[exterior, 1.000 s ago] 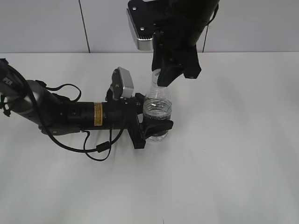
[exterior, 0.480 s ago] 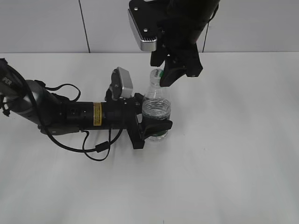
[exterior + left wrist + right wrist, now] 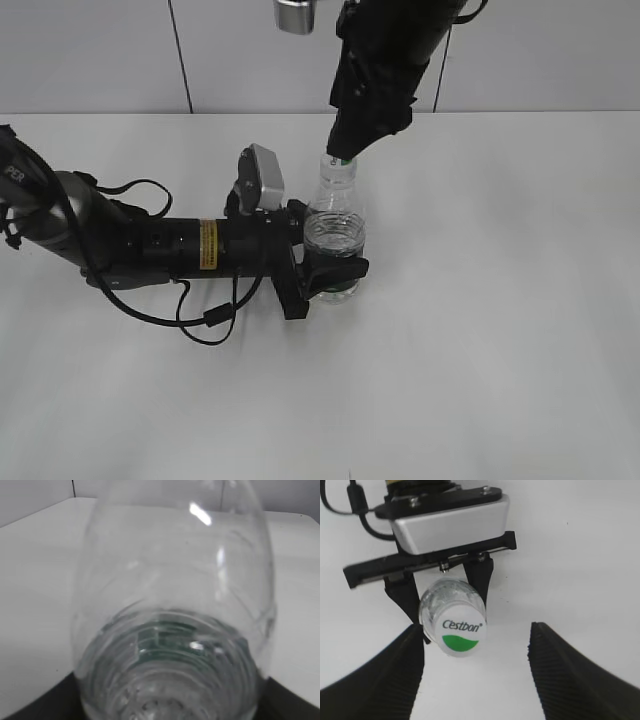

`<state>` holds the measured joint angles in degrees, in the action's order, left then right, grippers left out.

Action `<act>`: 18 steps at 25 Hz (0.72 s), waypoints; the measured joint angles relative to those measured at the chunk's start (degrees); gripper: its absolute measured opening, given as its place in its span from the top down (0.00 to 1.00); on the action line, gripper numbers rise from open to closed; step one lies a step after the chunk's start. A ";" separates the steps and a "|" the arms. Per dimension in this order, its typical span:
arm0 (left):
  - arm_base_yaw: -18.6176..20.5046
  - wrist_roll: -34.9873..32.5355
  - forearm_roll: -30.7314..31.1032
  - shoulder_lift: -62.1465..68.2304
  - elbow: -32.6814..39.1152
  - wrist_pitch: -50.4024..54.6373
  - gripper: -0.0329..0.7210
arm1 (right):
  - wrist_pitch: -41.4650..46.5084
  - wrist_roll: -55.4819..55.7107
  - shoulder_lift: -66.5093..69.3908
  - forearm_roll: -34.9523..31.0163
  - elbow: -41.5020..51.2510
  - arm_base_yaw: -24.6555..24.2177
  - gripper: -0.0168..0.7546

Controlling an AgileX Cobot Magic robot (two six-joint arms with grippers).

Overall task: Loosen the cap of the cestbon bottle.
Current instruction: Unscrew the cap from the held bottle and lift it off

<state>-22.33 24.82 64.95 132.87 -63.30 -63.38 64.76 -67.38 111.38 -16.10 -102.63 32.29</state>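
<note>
The cestbon bottle stands upright on the white table, clear with no label. My left gripper lies along the table and is shut on the bottle's lower body. In the left wrist view the bottle fills the frame. The white cap with the green logo sits on the neck. My right gripper hangs just above it, open. In the right wrist view the cap lies between the two fingers, close to the left finger and apart from the right finger.
The left arm stretches over the table from the left, with a loose black cable beside it. The left wrist camera block sits just left of the bottle. A grey panelled wall closes the back.
My right gripper has lifted off the cap and risen. The left gripper and bottle have not moved.
</note>
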 joint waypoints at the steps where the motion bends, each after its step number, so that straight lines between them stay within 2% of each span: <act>1: 0.00 0.00 0.00 0.00 0.00 0.00 0.42 | 0.07 5.97 -0.06 -0.30 0.00 0.00 0.33; 4: 0.00 0.00 0.00 0.00 0.00 0.00 0.42 | 0.13 26.76 -0.06 -1.10 0.00 0.00 0.33; 8: 0.00 0.00 0.00 0.00 0.00 0.00 0.42 | 0.30 47.59 -0.06 -1.16 0.00 0.00 0.33; 11: 0.00 0.00 0.00 0.00 0.00 0.00 0.42 | 0.37 53.31 0.42 -1.35 0.00 0.00 0.33; 18: 0.00 0.00 0.05 0.00 0.00 -0.02 0.42 | 1.88 54.88 3.06 -0.28 0.12 0.00 0.34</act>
<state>-22.33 24.82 65.01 132.87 -63.30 -63.39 66.63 -12.50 114.44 -16.38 -102.52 32.29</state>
